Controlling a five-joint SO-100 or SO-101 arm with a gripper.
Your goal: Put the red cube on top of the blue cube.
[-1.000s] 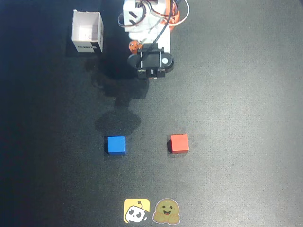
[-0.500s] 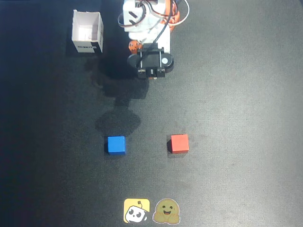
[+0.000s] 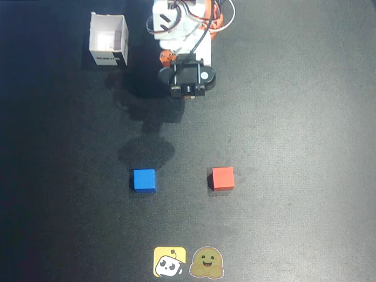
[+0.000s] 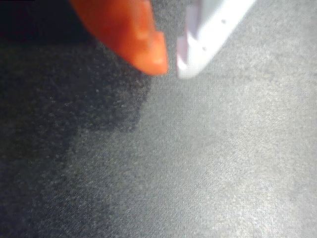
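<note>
In the overhead view the red cube [image 3: 222, 178] sits on the dark mat right of centre. The blue cube [image 3: 143, 180] sits level with it on the left, about three cube widths away. The arm [image 3: 187, 75] is folded back at the top centre, far from both cubes, and its wrist hides the fingers there. In the wrist view the gripper [image 4: 171, 70] enters from the top with an orange finger [image 4: 133, 34] and a white finger [image 4: 208, 34]. Their tips nearly touch with nothing between them. Only bare mat lies below; neither cube shows in that view.
A white open-topped box [image 3: 108, 39] stands at the top left, beside the arm's base [image 3: 182, 17]. Two stickers [image 3: 187, 262] lie at the mat's bottom edge. The dark mat [image 3: 294, 147] covers the whole table.
</note>
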